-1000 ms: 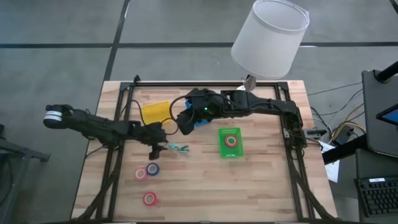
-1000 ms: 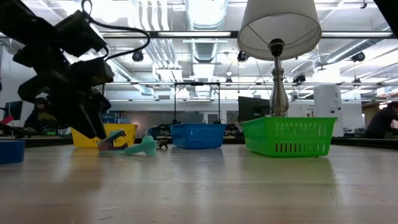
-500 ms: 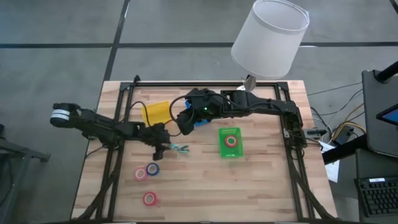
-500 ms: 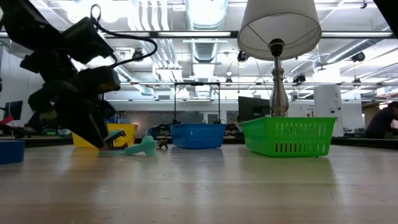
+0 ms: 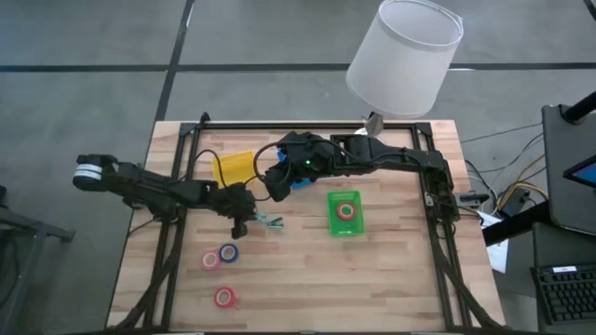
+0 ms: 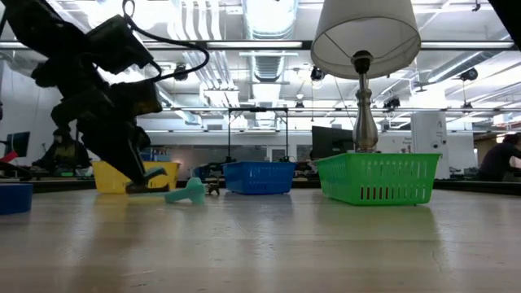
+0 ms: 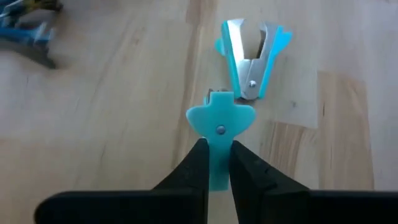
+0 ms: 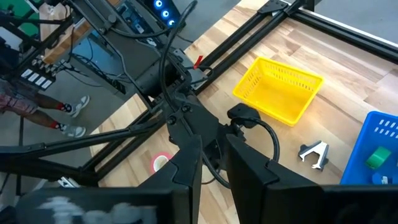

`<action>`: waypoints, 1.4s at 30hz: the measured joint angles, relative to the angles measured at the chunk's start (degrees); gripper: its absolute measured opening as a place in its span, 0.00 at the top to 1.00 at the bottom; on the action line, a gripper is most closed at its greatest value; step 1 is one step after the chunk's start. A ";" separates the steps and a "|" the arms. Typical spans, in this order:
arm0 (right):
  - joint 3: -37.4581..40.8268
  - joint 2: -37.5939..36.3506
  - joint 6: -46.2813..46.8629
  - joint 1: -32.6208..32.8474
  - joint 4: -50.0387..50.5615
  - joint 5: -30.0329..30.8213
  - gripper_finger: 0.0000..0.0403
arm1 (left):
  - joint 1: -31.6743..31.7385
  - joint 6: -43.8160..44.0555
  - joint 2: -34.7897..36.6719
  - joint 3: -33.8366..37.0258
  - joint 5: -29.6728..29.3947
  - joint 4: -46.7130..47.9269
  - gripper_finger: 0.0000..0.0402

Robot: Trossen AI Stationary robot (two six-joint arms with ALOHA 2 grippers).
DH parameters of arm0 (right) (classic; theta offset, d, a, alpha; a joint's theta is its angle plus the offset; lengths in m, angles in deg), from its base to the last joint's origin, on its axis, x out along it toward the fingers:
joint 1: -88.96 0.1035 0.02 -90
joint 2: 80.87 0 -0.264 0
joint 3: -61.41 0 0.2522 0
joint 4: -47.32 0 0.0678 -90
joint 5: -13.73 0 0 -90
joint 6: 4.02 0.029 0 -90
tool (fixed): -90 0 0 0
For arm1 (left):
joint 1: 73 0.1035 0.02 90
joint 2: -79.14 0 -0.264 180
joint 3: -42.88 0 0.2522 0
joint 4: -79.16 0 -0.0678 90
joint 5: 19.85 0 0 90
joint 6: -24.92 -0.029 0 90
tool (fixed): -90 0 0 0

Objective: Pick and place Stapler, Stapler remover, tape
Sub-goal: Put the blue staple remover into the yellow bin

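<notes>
We see the left gripper (image 7: 217, 163) pinching the teal stapler remover (image 7: 239, 74) by its handle on the table (image 7: 112, 112).

Both arms are matte black, built of slim tubular links and blocky joint housings. The left arm (image 5: 158, 189) carries a white band with a dark stripe at its outer joint. The right arm (image 5: 391, 158) shows a small green light on the housing near its wrist. Black cables loop loosely from each wrist: one arcs over the left arm's wrist block in the low view, another curls to a plug in the right wrist view. The fingers (image 7: 193, 171) are black, flat-sided wedges tapering to narrow tips.
</notes>
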 joint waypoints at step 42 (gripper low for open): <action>-0.02 -0.59 -21.05 -1.11 -5.27 -4.19 0.87 | 28.00 29.52 15.38 -0.36 -20.56 16.10 0.86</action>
